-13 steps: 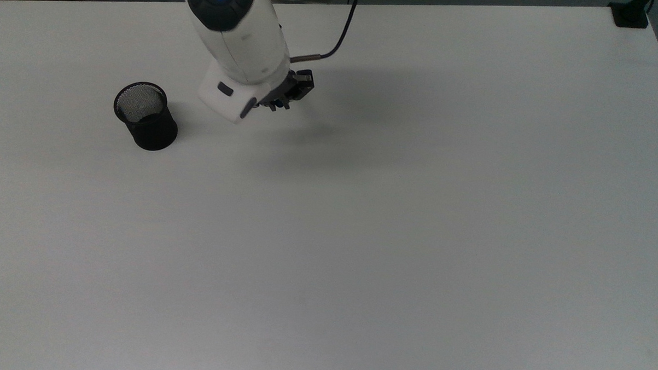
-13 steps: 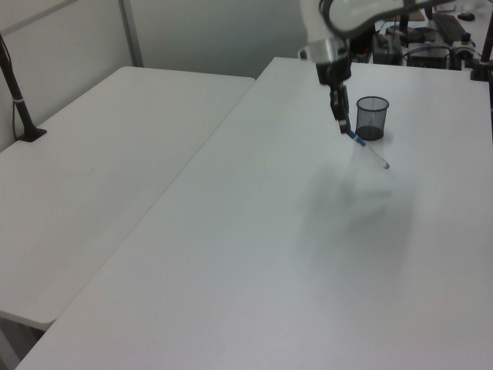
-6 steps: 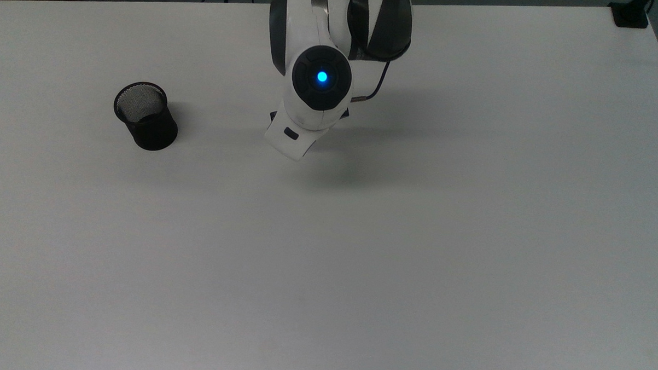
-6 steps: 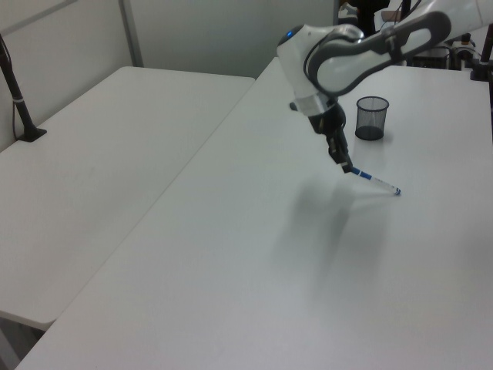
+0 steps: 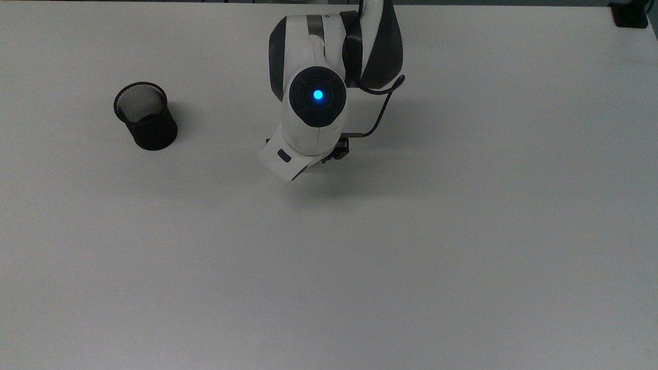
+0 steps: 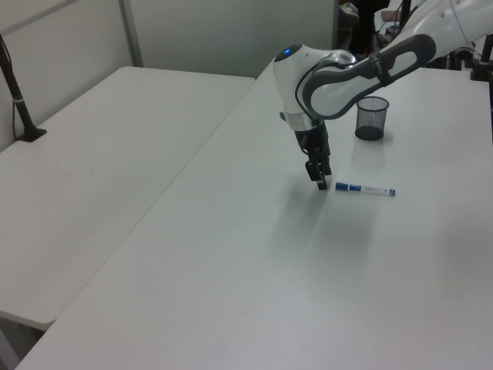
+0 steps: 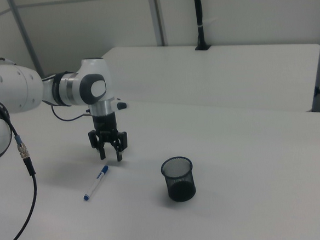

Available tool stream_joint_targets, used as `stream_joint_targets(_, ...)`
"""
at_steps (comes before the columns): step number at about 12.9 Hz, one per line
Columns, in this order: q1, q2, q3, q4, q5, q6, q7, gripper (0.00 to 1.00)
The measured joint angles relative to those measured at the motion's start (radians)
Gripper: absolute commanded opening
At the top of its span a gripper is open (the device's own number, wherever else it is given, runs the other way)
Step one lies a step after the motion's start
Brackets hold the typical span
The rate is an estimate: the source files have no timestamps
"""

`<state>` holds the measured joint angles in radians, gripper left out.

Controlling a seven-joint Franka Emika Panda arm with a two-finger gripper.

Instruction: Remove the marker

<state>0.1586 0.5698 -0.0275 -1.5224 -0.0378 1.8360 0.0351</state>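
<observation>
The marker (image 6: 365, 189), white with blue bands, lies flat on the white table (image 6: 254, 277), apart from the black mesh cup (image 6: 371, 118). In the right view the marker (image 7: 96, 182) rests to the left of the cup (image 7: 178, 179). My gripper (image 7: 110, 156) hangs just above the table behind the marker's upper end, open with nothing between its fingers (image 7: 102, 153). In the left view the gripper (image 6: 318, 179) points down just left of the marker's near end, not touching it. The cup (image 5: 145, 115) stands upright and looks empty in the top view.
A second white table (image 6: 100, 154) adjoins on the left view's left, with a black post (image 6: 14, 92) clamped to it. The arm's wrist (image 5: 315, 113) and its cable (image 5: 378, 113) hang over the table's middle in the top view. Wide bare tabletop surrounds the cup.
The gripper carried the marker away from the cup, lowered it onto the table and let go. It now stands open beside the flat-lying marker.
</observation>
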Motion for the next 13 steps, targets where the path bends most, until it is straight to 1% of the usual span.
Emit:
stream_joint_targets(1,-0.001,-0.010,-0.004,0.010,0.000,0.000,0.030,1.00)
stream_joint_targets(3,-0.013,-0.069,-0.013,0.030,-0.001,-0.025,0.073,1.00)
stream_joint_targets(5,-0.056,-0.176,-0.017,0.037,-0.001,-0.103,0.078,1.00)
stream_joint_targets(7,-0.110,-0.311,-0.019,0.035,-0.002,-0.207,0.078,1.00)
stream_joint_targets(8,-0.124,-0.353,-0.019,0.024,-0.002,-0.226,0.078,1.00)
stream_joint_targets(11,-0.172,-0.435,-0.019,-0.018,-0.001,-0.245,0.078,1.00)
stream_joint_targets(13,-0.189,-0.461,-0.019,-0.032,-0.001,-0.252,0.078,1.00)
